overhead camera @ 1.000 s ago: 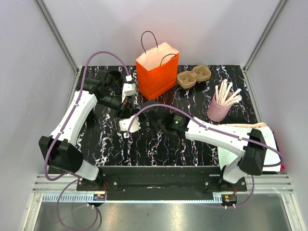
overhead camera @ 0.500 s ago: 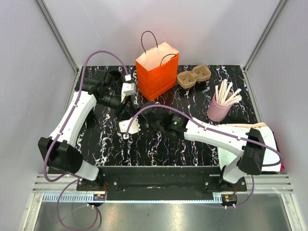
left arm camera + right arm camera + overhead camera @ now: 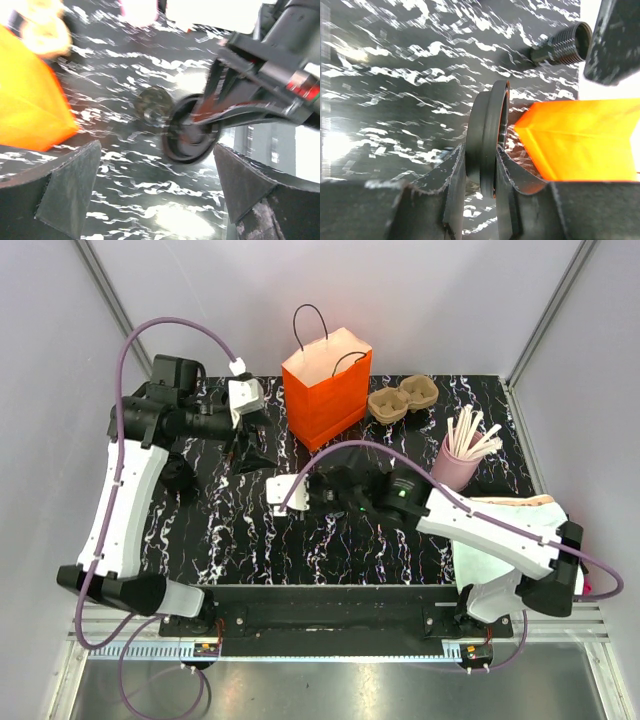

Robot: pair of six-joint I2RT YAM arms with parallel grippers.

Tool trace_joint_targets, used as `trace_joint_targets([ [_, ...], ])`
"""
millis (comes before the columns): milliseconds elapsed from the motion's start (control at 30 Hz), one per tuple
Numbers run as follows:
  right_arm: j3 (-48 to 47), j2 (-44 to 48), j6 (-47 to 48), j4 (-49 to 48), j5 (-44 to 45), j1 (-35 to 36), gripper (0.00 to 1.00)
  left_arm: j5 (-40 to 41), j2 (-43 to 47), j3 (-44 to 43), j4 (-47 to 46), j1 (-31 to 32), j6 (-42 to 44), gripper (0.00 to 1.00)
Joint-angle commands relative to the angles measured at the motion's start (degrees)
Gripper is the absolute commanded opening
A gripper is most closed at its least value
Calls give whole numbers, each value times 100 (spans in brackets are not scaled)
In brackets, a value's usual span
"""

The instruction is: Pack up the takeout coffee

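Rising leftward, left hand (image 3: 250, 452) (empty) parts from lid (image 3: 487, 130).

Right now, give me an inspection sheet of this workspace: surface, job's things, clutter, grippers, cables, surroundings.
Surface: black, white-veined marble-pattern tabletop; no spills seen.
Job's things: small black ribbed disposable cup standing upright, lid off; round black plastic lid held in the right gripper.
Clutter: orange paper bag upright and open; brown pulp two-cup tray beside it; pink cup of white sticks; pale sheet under the right arm.
Grippers: left gripper open, empty; right gripper shut on the lid's rim.
Cables: a purple cable loops off each arm; no snag seen.
Surroundings: grey walls, metal frame; nothing else seen.
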State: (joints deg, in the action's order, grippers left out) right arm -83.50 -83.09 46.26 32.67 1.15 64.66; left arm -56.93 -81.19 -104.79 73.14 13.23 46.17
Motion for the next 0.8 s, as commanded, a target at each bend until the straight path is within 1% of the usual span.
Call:
trace_joint_targets([
  [0,-350,477,-802,354,-755,-147,32,94,393,327,-1107,-23,-258,99],
  [133,-622,715,-1407,582,-1493,-655,32,-283,446,836,-1320,-14,-108,99],
  [167,-667,776,-1505,618,-1817,-787,32,-554,446,933,-1399,-23,-152,99],
  [200,-719,794,-1619,636,-1985,-1093,32,-722,455,1039,-1643,-23,-222,99],
  [233,-781,820,-1803,662,-2143,-1227,32,-923,463,1249,-1785,-40,-388,99],
  [267,-799,873,-1892,671,-2406,-1350,32,-1334,472,1364,-1960,-49,-494,99],
  [300,-808,899,-1962,671,-2504,-1577,32,-1513,481,1452,-2362,-58,-626,99],
  [367,-817,961,-2156,662,-2802,-1781,32,-1977,516,1786,-2952,-75,-1240,99],
  [400,-843,987,-2304,662,-2926,-1982,32,-2111,516,1996,-3634,-75,-1503,99],
  [433,-886,979,-2375,636,-3058,-2123,32,-2312,499,2050,-3910,-67,-1950,99],
  [467,-913,970,-2472,610,-3355,-2255,33,-2419,438,2051,-4165,-58,-2093,99],
  [500,-974,961,-2673,549,-3506,-2535,32,-2515,263,1972,-4177,-58,-2191,99],
  [567,-1010,874,-2885,443,-4024,-2800,32,-2648,121,1901,-4185,-58,-2235,99],
  [667,-1019,654,-3447,74,-4753,-3275,32,-2675,15,1971,-4395,-31,-2297,99],
  [700,-1010,584,-3770,-179,-4938,-3389,33,-2657,7,2076,-4553,3,-2558,99],
  [733,-1001,453,-3956,-321,-5314,-3625,32,-2579,6,2155,-4772,21,-2804,99],
  [767,-1001,382,-4141,-461,-5483,-3732,32,-2482,24,2260,-5436,47,-3094,99],
])
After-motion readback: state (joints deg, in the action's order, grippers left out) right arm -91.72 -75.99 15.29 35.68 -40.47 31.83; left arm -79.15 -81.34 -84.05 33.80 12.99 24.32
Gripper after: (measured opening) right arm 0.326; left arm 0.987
